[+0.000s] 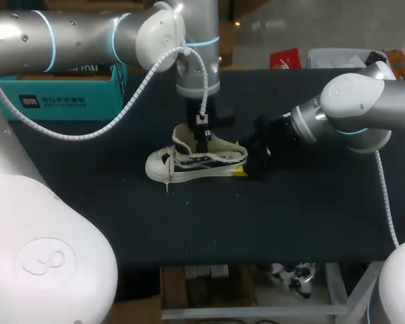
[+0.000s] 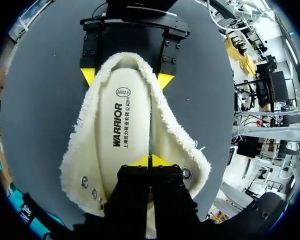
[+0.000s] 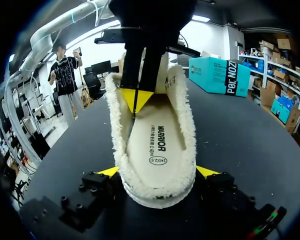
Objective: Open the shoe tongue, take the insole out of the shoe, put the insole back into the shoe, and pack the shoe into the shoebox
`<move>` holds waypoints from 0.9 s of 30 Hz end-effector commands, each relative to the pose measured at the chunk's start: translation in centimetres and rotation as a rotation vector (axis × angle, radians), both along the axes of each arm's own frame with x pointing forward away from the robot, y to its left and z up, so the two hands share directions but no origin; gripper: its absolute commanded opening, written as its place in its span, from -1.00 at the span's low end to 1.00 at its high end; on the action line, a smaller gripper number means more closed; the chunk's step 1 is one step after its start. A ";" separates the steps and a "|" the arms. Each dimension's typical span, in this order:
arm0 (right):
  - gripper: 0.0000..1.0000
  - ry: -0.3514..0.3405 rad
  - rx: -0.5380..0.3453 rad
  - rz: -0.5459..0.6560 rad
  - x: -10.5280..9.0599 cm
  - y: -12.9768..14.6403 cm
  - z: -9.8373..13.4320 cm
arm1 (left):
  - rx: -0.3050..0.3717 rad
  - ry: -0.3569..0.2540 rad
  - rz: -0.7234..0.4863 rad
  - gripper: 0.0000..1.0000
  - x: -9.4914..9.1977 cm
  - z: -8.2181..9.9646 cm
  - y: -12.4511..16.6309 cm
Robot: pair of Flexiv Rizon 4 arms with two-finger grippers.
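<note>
Insole extraction appears in hand: right gripper [image 3: 159,171] jaws clamp the heel of the white fleece-lined shoe [image 1: 196,162] at centre frame on the black bench [image 1: 290,223], left gripper [image 2: 150,161] jaws are shut on nothing above its cream printed insole [image 2: 122,130], next needing a grip and a steady upward pull.

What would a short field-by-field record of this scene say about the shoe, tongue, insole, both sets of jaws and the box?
shoe: on its sole mid-table, toe toward the robot's left
tongue: standing up, not pinched
insole: lying flat inside the shoe, in plain view
left jaws: shut on nothing, inside the shoe opening
right jaws: one finger on each side of the heel, both touching it
shoebox: teal, at the table's far left, apart from the shoe
table: black surface
</note>
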State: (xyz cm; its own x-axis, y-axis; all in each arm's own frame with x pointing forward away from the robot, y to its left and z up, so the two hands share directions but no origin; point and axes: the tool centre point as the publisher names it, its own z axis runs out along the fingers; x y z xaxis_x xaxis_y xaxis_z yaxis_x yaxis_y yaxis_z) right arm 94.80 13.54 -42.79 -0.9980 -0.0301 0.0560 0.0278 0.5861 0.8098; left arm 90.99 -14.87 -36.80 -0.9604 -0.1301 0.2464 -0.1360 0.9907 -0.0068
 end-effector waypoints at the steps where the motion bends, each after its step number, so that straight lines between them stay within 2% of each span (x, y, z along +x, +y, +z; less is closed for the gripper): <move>1: -1.00 0.001 0.003 0.002 0.3 -0.1 -0.6 | -0.033 -0.008 0.017 -1.00 -0.8 -0.4 0.8; 11: -1.00 0.001 0.003 0.002 0.3 -0.1 -0.6 | -0.003 -0.061 0.029 -1.00 -2.6 -2.0 0.6; 15: -1.00 0.001 0.003 0.002 0.3 -0.1 -0.6 | 0.006 -0.110 0.070 -1.00 -2.5 -2.7 0.3; 17: -1.00 0.001 0.003 0.002 0.3 -0.1 -0.6 | 0.005 -0.116 0.082 -1.00 -2.2 -3.1 0.2; 18: -1.00 0.001 0.003 0.002 0.3 -0.1 -0.6 | 0.010 -0.134 0.095 -0.85 -2.1 -3.2 0.2; 20: -1.00 0.001 0.003 0.002 0.3 -0.1 -0.6 | 0.011 -0.124 0.104 -0.50 -1.6 -3.4 0.3; 23: -1.00 0.001 0.003 0.002 0.3 -0.1 -0.6 | 0.013 -0.125 0.105 -0.45 -1.3 -3.8 0.4; 27: -1.00 0.001 0.003 0.002 0.3 -0.1 -0.6 | 0.026 -0.164 0.103 -0.38 -1.3 -4.4 0.3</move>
